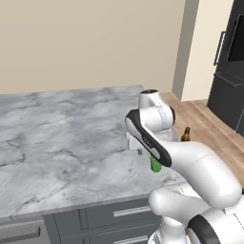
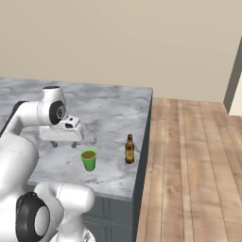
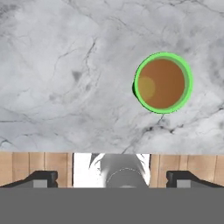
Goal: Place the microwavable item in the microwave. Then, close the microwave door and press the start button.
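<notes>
Grey-veined marble counter runs wide across both base views; I read it as an island or peninsula, its end falling off to a plank wood floor. Dark grey drawers with pale bar handles sit under the near edge. Plain beige wall behind. At the far right of the left base view, a tall black appliance front with a bar handle; I can't make out more of it.

Green cup stands upright on the marble near the front edge, toward the counter's floor-side end. Bright green, tapered, narrower at the foot. From the hand view I look straight down into it: round rim, brown liquid nearly to the top, a pale glint on the liquid. It sits off to one side of the fingers' line, not between them.

Brown bottle stands upright beside the cup, apart from it, closer to the counter's end.

Gripper hangs above the marble, just beside the cup and higher than its rim, touching nothing. Fingertips are spread wide, released, nothing between them.
</notes>
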Controlling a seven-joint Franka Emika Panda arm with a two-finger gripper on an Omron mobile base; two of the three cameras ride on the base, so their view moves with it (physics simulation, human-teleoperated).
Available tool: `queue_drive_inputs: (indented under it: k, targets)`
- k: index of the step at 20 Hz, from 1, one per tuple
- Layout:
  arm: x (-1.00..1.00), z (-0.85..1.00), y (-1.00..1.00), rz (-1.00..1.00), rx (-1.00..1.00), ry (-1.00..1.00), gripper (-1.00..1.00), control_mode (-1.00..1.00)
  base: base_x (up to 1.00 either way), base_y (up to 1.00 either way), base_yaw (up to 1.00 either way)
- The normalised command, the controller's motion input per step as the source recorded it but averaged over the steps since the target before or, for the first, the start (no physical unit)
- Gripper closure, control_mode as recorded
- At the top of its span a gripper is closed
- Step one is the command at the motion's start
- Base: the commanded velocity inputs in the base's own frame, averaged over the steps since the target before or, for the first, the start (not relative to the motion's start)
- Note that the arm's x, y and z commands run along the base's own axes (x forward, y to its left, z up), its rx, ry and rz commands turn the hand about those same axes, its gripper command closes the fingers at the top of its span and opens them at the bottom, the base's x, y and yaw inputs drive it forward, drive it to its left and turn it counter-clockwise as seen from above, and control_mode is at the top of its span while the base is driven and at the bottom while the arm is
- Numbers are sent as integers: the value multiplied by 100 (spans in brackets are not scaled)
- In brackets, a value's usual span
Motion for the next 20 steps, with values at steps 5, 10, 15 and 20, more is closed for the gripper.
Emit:
queue_drive_inputs:
  k: [5, 10, 15, 20]
  targets:
    - [0, -29, -13, -2, 0, 4, -100, -100, 0, 0, 0]
    - [41, -11, -2, 0, 0, 1, -100, -100, 0, 0, 0]
    - [37, -10, 0, 0, 0, 0, -100, -100, 0, 0, 0]
    - [35, -30, -2, 0, 0, 1, -100, -100, 0, 0, 0]
